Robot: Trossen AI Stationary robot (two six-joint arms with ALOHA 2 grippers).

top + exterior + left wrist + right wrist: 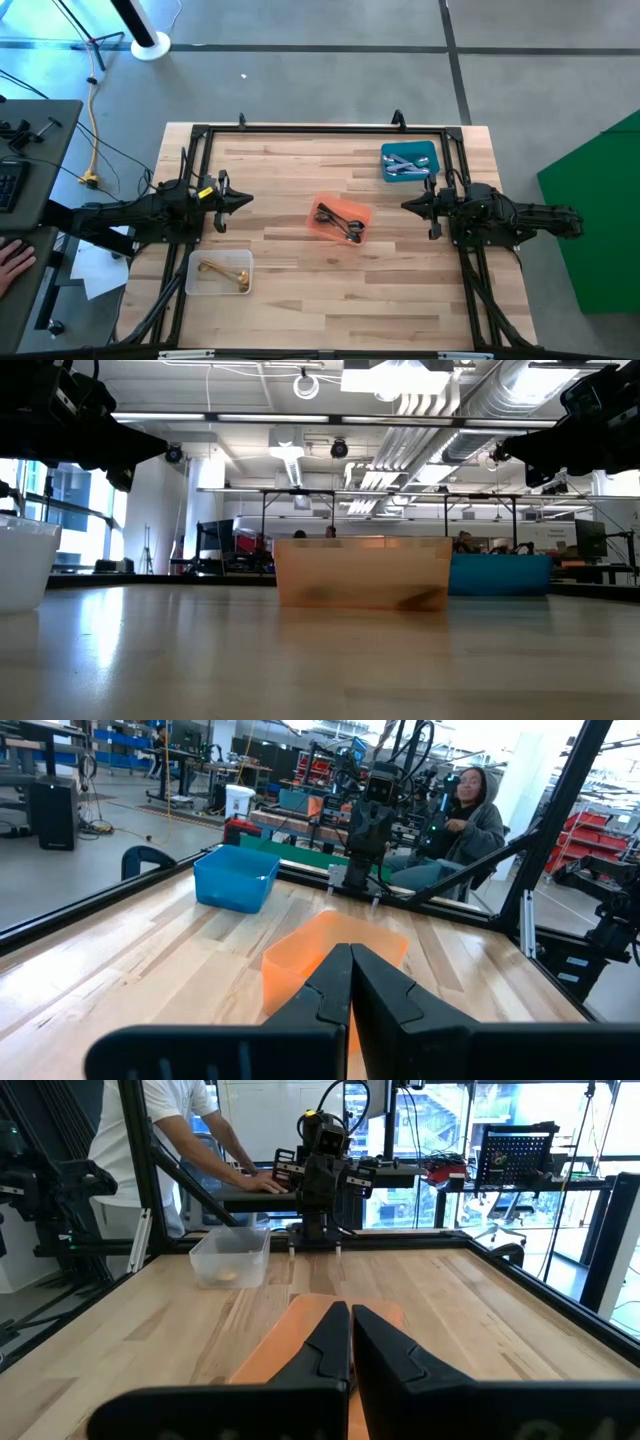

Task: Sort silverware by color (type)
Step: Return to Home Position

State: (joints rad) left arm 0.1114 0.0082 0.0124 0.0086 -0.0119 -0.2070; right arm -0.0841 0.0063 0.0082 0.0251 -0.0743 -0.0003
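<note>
Black silverware [340, 222] lies in the orange bin [318, 230] at the table's middle. Shiny silver pieces [408, 166] lie in the blue bin [390, 153] near the far right. A gold piece [222, 271] lies in the clear bin [192, 285] near the left front. My left gripper [250, 199] hovers shut left of the orange bin, holding nothing. My right gripper [404, 205] hovers shut right of it, also holding nothing. Both point at the orange bin [300, 955] [275, 1335] from opposite sides.
A black frame [320, 128] runs along the table's far and side edges. A person sits beyond the table's right side [470, 815]; another stands beyond its left side with a hand on a desk [262, 1180]. Bare wood [380, 290] lies along the table's near side.
</note>
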